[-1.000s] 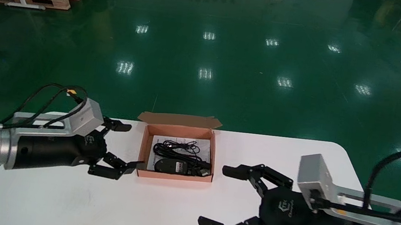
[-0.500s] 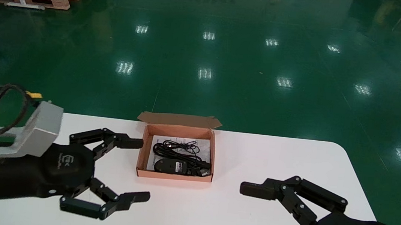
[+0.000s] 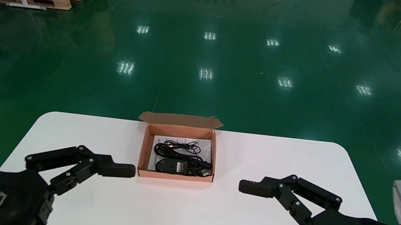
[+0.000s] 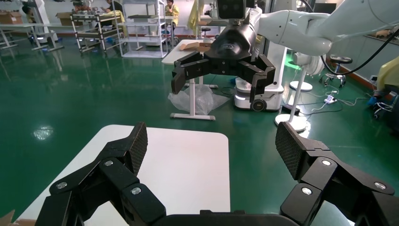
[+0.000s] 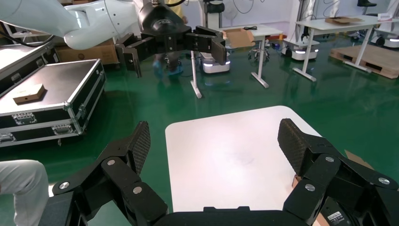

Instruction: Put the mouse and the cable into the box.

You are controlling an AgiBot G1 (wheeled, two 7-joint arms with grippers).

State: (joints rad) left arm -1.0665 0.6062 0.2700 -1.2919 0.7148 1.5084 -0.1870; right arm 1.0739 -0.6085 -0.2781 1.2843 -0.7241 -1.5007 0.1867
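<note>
Both mouse (image 3: 171,166) and cable (image 3: 177,150) lie in the box (image 3: 174,176). Left gripper (image 4: 211,148) at its eight o'clock, right gripper (image 5: 215,141) at four, each spread wide, empty. Any retreat shouldn't nudge it.

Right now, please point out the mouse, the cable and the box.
mouse (image 3: 167,165): head view, its black body.
cable (image 3: 175,150): head view, its coiled loops.
box (image 3: 180,120): head view, its open lid flap.

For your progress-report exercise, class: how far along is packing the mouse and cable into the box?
Done: the black computer mouse and coiled black cable lie inside the open brown cardboard box. In hand: nothing; the left gripper and right gripper hang open and empty either side of it. Left: nothing to pack.
</note>
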